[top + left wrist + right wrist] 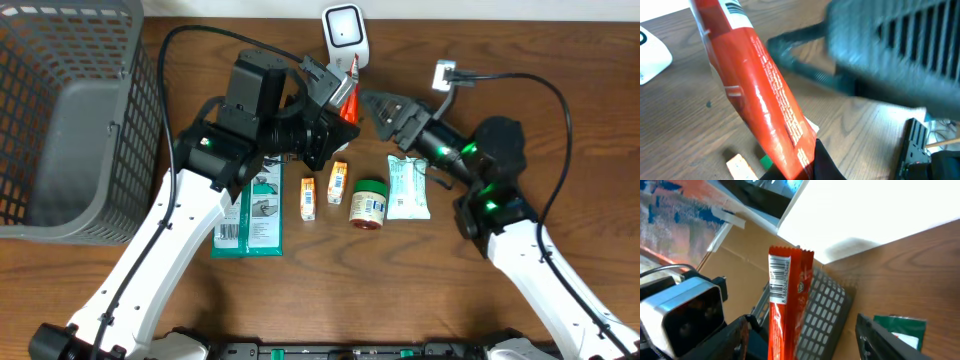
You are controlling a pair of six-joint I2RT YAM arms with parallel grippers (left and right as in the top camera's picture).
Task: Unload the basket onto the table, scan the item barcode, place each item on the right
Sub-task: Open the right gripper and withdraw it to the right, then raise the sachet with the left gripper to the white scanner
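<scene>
The wooden table (400, 300) before me is carrying a grey mesh basket (100, 60) at my left, a white scanner (345, 30), green packet (255, 215), two orange boxes (308, 198) (337, 183), jar (368, 203) and pale pouch (407, 187).

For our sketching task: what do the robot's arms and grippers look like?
The left arm and right arm have white shells, black joints and small green lights. The left gripper and right gripper are black. Black cables loop behind them.

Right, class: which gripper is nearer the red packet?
Left. The left gripper is shut on the red packet's lower end; the right gripper stands open close beside it.
</scene>
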